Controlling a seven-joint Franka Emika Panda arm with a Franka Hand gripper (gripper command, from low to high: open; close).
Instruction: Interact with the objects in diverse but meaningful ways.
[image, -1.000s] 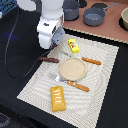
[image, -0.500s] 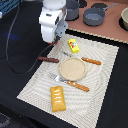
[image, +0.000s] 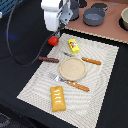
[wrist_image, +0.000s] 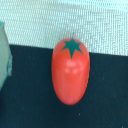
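The red tomato (image: 52, 40) lies on its side at the far edge of the woven mat (image: 102, 95), half on the black table; it fills the wrist view (wrist_image: 70, 70) with its green star top showing. My gripper (image: 58, 33) hangs just above it, open, and no finger touches the tomato. The small yellow block (image: 73, 46) sits to the exterior view's right of the tomato. A thin dark sausage (image: 48, 59) rests nearer the front. The ridged orange-yellow pastry (image: 58, 97) lies at the mat's front.
A tan plate (image: 72, 68) sits mid-mat with an orange-handled fork (image: 71, 83) in front and an orange-handled knife (image: 88, 60) behind. Grey pots (image: 93, 17) stand on the wooden surface at the back. A black cable (image: 11, 42) loops at the exterior view's left.
My gripper has risen straight up away from the tomato, which stays lying at the mat's far edge. Nothing else moved.
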